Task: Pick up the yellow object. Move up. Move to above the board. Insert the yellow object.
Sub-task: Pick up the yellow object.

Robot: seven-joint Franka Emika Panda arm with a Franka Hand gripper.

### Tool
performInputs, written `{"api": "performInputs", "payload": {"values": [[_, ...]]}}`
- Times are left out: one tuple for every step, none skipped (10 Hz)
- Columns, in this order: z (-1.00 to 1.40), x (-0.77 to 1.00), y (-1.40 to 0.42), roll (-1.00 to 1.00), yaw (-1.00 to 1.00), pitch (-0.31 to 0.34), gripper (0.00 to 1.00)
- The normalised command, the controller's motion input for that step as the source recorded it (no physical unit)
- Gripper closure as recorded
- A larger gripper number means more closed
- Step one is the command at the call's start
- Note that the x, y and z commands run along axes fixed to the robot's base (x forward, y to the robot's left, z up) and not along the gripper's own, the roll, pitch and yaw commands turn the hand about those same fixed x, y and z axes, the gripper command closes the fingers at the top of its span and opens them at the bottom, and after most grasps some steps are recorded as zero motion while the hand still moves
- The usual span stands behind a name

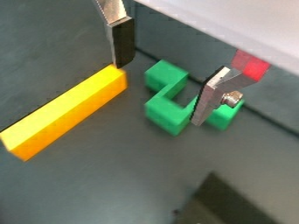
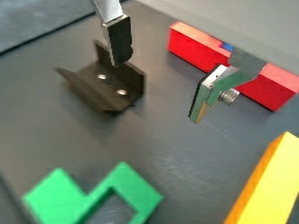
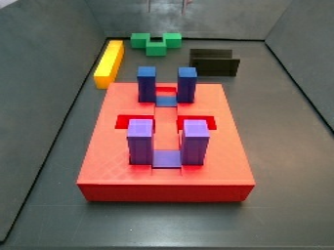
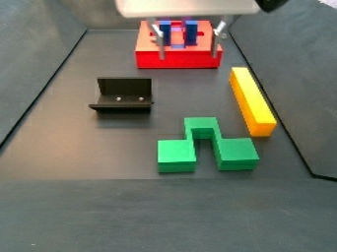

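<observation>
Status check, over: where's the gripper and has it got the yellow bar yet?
Gripper open, empty, hovering above floor. Yellow object not yet grasped, lying flat beside green block. Board slots unobstructed.

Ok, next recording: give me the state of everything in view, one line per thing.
Gripper: open, holding nothing, fingers above the floor.
Yellow bar: lying flat on the floor, not grasped.
Red board: flat on the floor, slots unfilled, four blue-purple posts upright.
Green notched block: lying flat, untouched.
Fixture: standing on the floor, nothing in it.
</observation>
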Motion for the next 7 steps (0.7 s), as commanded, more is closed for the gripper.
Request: {"api": "performInputs", "payload": {"values": [[-0.36, -0.84, -0.64, 0.03, 0.0, -0.21, 0.0], [-0.26, -0.9, -0.55, 0.02, 0.0, -0.211, 0.0], [-0.23, -0.81, -0.29, 0.0, 0.0, -0.211, 0.0], [-0.26, -0.56, 0.0, 0.0, 0.0, -0.171, 0.0], [-0.28, -0.5, 0.09, 0.0, 0.17, -0.171, 0.0], [-0.25, -0.55, 0.17, 0.0, 0.23, -0.161, 0.0], [-0.23, -0.54, 0.19, -0.01, 0.26, -0.164, 0.0]]}}
